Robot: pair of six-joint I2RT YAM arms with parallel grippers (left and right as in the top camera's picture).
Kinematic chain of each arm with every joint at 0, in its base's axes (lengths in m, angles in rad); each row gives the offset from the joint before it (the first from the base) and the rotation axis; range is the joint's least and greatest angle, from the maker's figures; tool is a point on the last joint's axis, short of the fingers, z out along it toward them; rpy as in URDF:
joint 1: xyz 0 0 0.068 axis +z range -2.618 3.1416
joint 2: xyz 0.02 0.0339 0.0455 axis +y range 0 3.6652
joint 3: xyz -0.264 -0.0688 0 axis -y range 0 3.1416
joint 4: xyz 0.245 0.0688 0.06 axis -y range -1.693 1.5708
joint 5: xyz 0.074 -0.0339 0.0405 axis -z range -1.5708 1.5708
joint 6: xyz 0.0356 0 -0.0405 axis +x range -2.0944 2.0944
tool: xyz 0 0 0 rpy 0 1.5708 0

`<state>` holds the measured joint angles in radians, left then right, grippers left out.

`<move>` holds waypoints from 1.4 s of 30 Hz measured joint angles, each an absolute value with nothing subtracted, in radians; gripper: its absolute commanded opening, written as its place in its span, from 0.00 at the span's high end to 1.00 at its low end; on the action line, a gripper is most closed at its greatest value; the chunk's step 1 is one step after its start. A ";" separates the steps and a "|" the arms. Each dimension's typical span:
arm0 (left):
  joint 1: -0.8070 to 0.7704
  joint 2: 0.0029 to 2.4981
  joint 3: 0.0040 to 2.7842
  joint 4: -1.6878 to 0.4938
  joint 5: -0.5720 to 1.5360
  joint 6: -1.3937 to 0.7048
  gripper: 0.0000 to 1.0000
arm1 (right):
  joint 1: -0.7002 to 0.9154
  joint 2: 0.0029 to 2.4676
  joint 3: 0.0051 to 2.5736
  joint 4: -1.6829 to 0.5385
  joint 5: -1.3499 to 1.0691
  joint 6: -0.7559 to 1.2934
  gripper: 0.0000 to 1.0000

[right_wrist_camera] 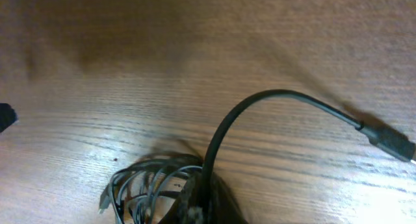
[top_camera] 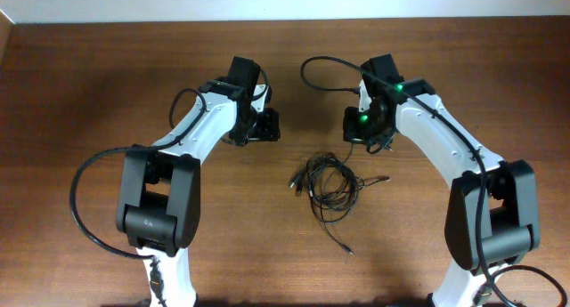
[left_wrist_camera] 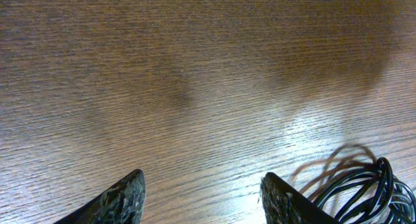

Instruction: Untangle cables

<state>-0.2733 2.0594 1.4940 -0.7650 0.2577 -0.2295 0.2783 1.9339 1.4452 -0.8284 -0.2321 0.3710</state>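
Trouble starts with the right tool (right_wrist_camera: 198, 208), clenched on one cord (right_wrist_camera: 260, 97): a pull could drag all the cables (top_camera: 329, 184), heaped on the bench (top_camera: 89, 76) between the tools, and tighten knots. Left tool (left_wrist_camera: 201, 180) hangs released and empty just beside them, anchoring nothing.

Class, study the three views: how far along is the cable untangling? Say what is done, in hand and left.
Done: little; the cables lie in one tangled bundle on the table. In hand: the right gripper is shut on one cord, its plug end free; the left gripper is open and empty beside the bundle. Left: nearly everything, pulling each cord out and laying it apart.
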 measured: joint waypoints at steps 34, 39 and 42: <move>-0.273 2.059 1.494 -0.762 0.258 -0.229 0.41 | 0.315 1.932 1.248 -1.095 -0.075 0.365 0.92; -0.274 2.059 1.494 -0.762 0.257 -0.229 0.41 | 0.307 1.932 1.200 -1.110 -0.192 0.360 0.93; -0.273 2.059 1.494 -0.762 0.258 -0.229 0.41 | 0.308 1.932 1.200 -1.111 -0.424 0.233 0.93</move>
